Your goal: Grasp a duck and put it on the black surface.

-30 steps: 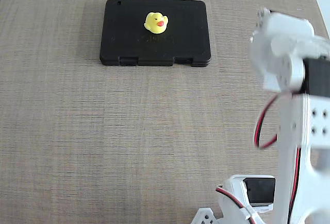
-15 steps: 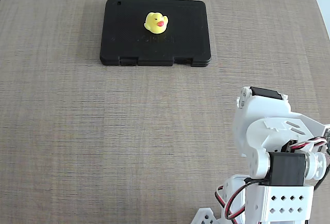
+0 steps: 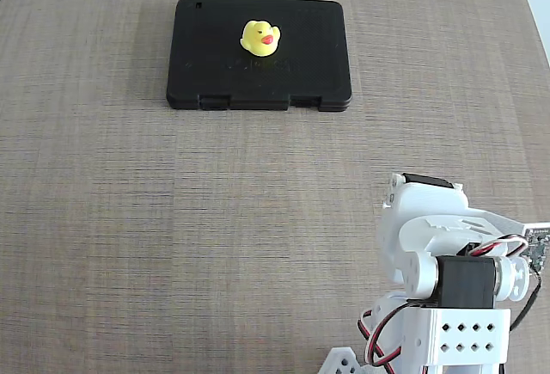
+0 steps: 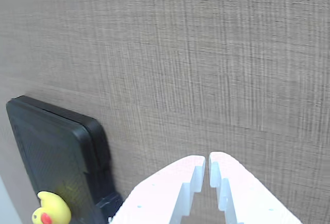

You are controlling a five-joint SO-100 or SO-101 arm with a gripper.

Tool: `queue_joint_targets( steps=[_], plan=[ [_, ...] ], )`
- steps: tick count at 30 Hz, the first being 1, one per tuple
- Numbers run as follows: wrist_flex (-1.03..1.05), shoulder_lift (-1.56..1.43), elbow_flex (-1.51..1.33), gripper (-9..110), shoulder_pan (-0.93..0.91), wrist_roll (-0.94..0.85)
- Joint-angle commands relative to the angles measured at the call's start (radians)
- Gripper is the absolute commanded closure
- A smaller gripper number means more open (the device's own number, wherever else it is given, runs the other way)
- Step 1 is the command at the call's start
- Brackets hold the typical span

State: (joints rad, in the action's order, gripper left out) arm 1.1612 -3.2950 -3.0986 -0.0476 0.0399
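White arm [image 3: 447, 279] fills the bottom-right corner of the fixed view, folded up w/ red and black wires looping round its joints — nearest thing to that cam, and well apart from the action. Wrist view picks up the gripper [image 4: 208, 157] poking in from the bottom edge: two white fingers [image 4: 170, 188] drawn together, only a thin slit between the tips, nothing held, bare table [image 4: 206, 54] beneath. Woodgrain tabletop runs on past it, grey-brown. Off to the lower left in the wrist view sits the black surface [image 4: 51, 141], rounded corner showing, and on it the duck [image 4: 50, 210] at the frame's bottom edge — yellow, red-orange beak. Back to the fixed view, far end of the table: black surface [image 3: 301, 64] lies flat, notched edge facing the arm, and the duck [image 3: 259, 37] stands on its upper-middle part, beak pointing down-right, upright.
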Motion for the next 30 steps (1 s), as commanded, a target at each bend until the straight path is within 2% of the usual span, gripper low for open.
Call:
queue_joint_targets(
  steps=[1,30],
  plan=[
    [0.054,-0.061,0.037,102,-0.009,0.008],
    [0.078,-0.066,0.041,102,0.044,0.0]
  ],
)
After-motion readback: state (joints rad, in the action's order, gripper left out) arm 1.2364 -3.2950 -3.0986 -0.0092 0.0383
